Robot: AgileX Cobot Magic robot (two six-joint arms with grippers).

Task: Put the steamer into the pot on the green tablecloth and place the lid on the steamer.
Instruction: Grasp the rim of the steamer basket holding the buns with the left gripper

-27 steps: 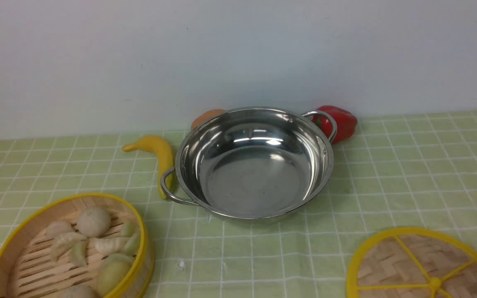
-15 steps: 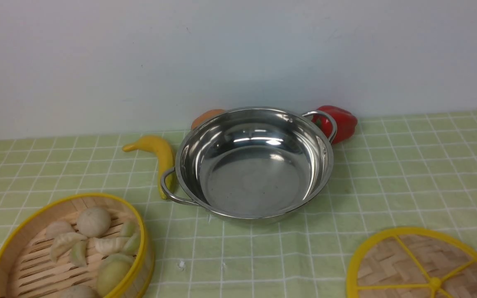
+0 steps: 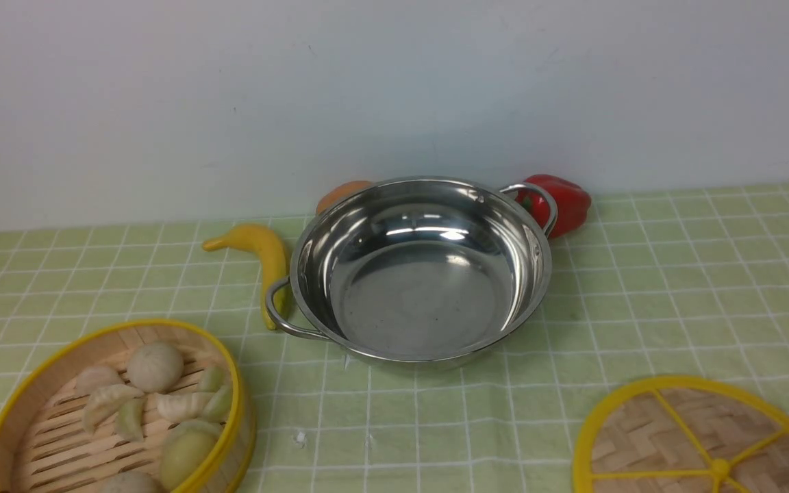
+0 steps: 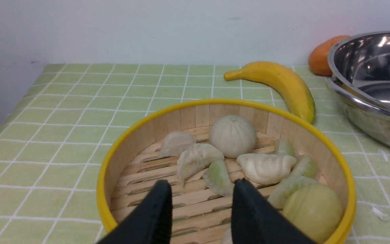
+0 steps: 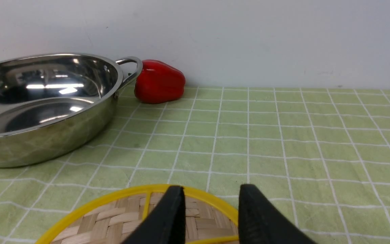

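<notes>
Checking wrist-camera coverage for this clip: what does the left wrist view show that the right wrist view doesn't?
Left wrist only: the round bamboo steamer with a yellow rim holding pale dumplings, the yellow banana, the rounded orange object, and the open left gripper. Right wrist only: the red bell pepper, the flat woven-bamboo lid with yellow spokes, and the open right gripper. Both: the shiny stainless-steel pot, empty, on the green checked tablecloth.
</notes>
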